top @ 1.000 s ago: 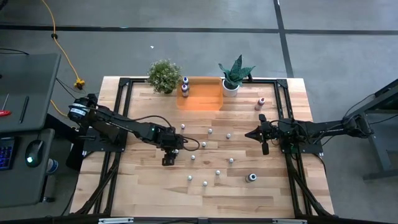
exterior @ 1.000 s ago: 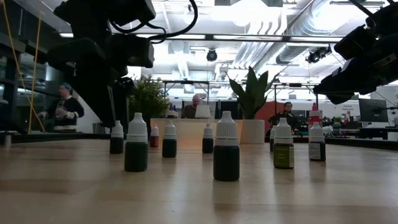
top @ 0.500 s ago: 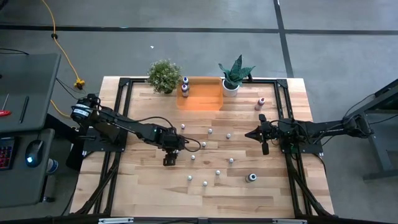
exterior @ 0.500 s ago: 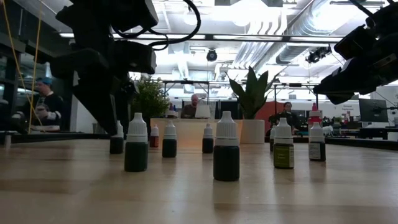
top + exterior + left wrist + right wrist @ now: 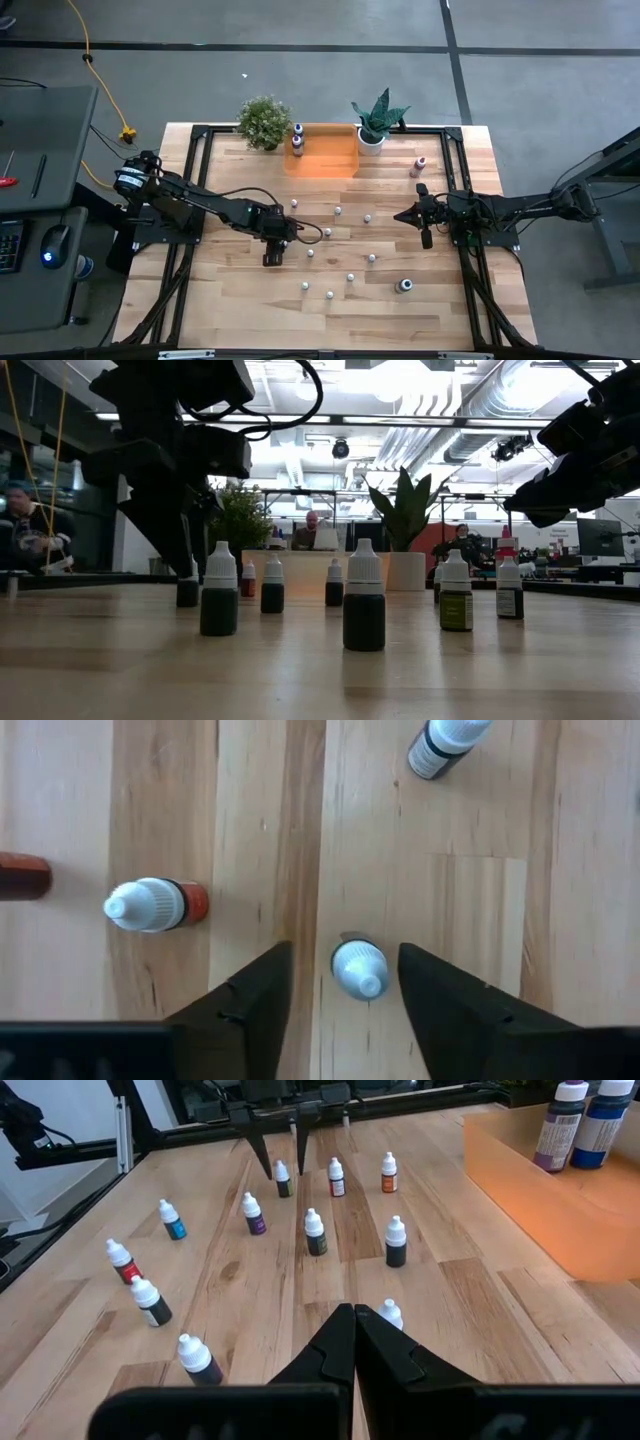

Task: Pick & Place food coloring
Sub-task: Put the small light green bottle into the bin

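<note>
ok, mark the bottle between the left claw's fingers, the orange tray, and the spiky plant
bottle (image 5: 360,969), left wrist view, on its white cap
orange tray (image 5: 325,155), high view, on its bare floor
spiky plant (image 5: 379,117), high view, on its leaves

Two dark jointed arms, black looping cables, tapered black pincer fingers (image 5: 250,1005)

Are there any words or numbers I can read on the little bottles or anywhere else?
None can be read.
Food coloring bottles: two in the low view carry labels, print too small and blurred to read.
Orange tray and plant pots: no writing visible.
</note>
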`<state>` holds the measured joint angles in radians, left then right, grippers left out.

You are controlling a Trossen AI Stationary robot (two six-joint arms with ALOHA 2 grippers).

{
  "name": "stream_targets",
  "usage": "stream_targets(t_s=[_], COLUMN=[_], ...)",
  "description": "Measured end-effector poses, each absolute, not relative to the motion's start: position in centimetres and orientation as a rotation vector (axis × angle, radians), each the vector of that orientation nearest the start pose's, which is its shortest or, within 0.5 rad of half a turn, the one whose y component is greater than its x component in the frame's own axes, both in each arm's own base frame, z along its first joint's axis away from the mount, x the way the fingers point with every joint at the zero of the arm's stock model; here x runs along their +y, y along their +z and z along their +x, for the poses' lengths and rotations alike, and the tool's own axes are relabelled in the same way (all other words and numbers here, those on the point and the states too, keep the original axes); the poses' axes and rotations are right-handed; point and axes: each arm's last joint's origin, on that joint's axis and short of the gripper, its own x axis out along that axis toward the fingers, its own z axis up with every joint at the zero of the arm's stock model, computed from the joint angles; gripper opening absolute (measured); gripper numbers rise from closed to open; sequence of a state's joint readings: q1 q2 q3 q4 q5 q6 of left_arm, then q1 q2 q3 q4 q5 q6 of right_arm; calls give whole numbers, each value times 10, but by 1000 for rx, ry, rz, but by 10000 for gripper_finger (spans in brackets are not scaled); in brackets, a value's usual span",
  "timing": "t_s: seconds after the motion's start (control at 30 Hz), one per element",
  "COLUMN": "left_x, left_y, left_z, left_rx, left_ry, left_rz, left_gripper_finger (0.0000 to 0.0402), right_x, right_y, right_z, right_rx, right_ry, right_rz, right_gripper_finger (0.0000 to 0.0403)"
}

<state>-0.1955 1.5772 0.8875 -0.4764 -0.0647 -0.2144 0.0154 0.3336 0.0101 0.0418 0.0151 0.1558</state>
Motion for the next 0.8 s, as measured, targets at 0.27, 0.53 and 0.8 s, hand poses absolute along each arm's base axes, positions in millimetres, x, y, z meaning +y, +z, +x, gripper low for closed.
stream_targets(t_s=[0.27, 0.53, 0.8], left_x=[-54, -54, -53], left_y=[169, 170, 175], left_z=[281, 282, 286], left_rx=[1167, 1161, 1149], left_ry=[1, 5, 13], left_rz=[-43, -54, -164], left_gripper_finger=[110, 55, 42], right_x=[1, 1, 1], right_y=[142, 142, 142], right_z=[115, 115, 115], right_rx=[281, 281, 282], right_ry=[-21, -21, -21], right_rz=[150, 150, 150], right_gripper_finger=[0, 0, 0])
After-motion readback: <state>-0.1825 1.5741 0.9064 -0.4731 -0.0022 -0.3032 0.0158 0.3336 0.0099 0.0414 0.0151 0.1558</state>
